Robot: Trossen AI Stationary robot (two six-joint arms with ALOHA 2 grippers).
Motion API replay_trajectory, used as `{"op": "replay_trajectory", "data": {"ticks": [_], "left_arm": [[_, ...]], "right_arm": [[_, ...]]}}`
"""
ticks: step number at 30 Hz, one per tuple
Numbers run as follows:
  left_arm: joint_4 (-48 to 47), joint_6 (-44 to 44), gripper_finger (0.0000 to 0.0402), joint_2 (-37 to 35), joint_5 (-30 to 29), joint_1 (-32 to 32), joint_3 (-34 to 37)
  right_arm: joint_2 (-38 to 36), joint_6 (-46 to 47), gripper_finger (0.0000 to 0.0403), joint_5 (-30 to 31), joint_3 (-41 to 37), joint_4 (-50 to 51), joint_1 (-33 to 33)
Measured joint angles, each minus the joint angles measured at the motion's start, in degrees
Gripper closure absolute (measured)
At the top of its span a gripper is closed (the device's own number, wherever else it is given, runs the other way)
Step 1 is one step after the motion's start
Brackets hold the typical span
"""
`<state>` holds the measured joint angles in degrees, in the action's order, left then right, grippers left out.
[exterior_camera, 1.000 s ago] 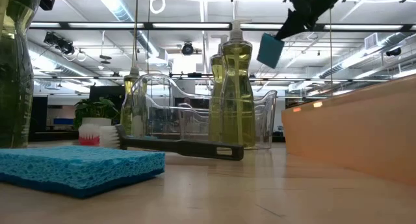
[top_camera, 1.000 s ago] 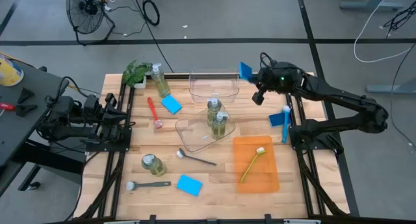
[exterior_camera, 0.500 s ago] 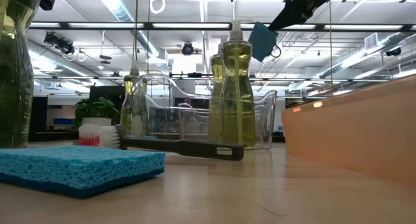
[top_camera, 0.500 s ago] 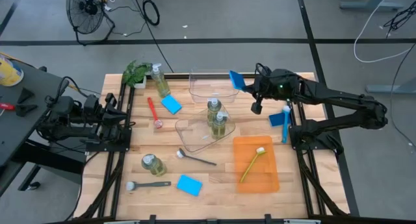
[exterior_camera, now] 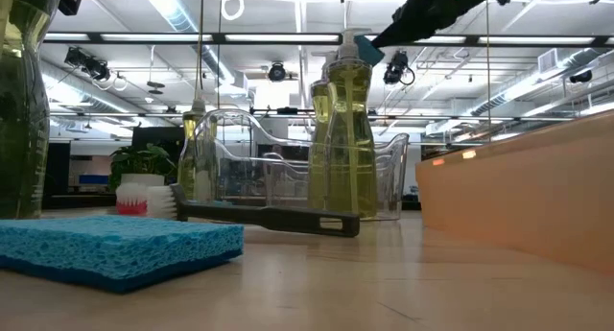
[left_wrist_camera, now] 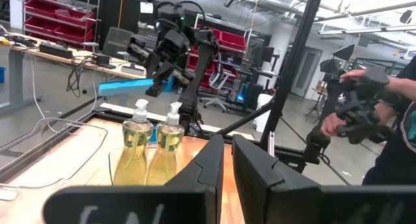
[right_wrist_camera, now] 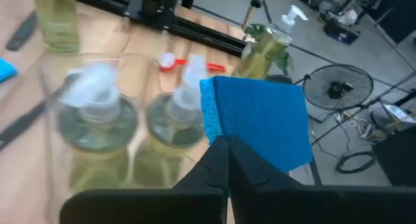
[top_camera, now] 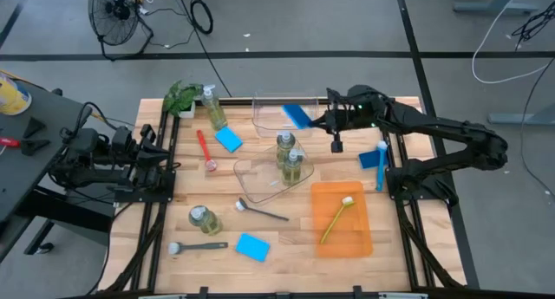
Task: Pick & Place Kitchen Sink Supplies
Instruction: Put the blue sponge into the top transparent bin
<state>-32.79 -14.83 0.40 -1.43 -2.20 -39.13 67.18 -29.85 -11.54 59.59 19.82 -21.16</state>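
Observation:
My right gripper [top_camera: 317,120] is shut on a flat bright-blue sponge [top_camera: 297,116] and hangs above the far clear bin [top_camera: 283,124]. The low view shows this sponge [exterior_camera: 367,49] beside the top of a bottle's pump, partly behind it, and it also shows right of the middle in the right wrist view [right_wrist_camera: 260,120]. Two pump bottles [top_camera: 290,155] stand in the nearer clear bin [top_camera: 257,183]. Other sponges [top_camera: 229,139] [top_camera: 252,246] [top_camera: 373,158], bottles [top_camera: 212,107] [top_camera: 205,219] and brushes [top_camera: 205,149] [top_camera: 263,211] [top_camera: 198,245] lie on the table. My left gripper [left_wrist_camera: 227,165] waits shut at the table's left edge. My right gripper pinches the sponge between its two fingers at one short end [right_wrist_camera: 233,137]. The fingers reach in from the table's right, slanting down. The sponge sticks out beyond the fingertips toward the table's left, close to level, lifted clear over the far bin.
An orange tray [top_camera: 351,238] at the near right holds a yellow-green brush [top_camera: 337,219]. A blue brush [top_camera: 381,165] lies by the right rail. A leafy plant [top_camera: 182,97] stands at the far left corner. A person [left_wrist_camera: 383,120] stands beyond the table.
My right gripper has carried the sponge from the far right corner toward the table's left, over the far bin, and has rolled and tipped down. The sponge, first standing on edge, now lies nearly flat.

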Motion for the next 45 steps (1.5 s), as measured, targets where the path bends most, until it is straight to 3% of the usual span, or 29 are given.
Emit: {"op": "replay_trajectory", "data": {"ticks": [5, 9, 15, 22, 29, 45], "left_arm": [[-0.1, 0.0, 0.0365, 0.0, 0.0, 0.0, 0.0], [0.0, 0.0, 0.0365, 0.0, 0.0, 0.0, 0.0], [0.0, 0.0, 0.0365, 0.0, 0.0, 0.0, 0.0], [0.0, 0.0, 0.0365, 0.0, 0.0, 0.0, 0.0], [0.0, 0.0, 0.0365, 0.0, 0.0, 0.0, 0.0], [0.0, 0.0, 0.0365, 0.0, 0.0, 0.0, 0.0]], "right_arm": [[2.5, -0.7, 0.0403, -1.6, 0.0, -1.9, -4.4], [4.9, -0.6, 0.0403, -7.5, 0.0, -5.1, -8.3], [9.0, 5.9, 0.0403, -16.8, 0.0, -11.6, -13.1], [12.4, 11.0, 0.0403, -21.3, 0.0, -12.7, -16.7], [13.6, 14.4, 0.0403, -24.1, 0.0, -12.3, -18.0], [11.1, 10.1, 0.0403, -22.0, -0.1, -11.7, -19.3]]}}
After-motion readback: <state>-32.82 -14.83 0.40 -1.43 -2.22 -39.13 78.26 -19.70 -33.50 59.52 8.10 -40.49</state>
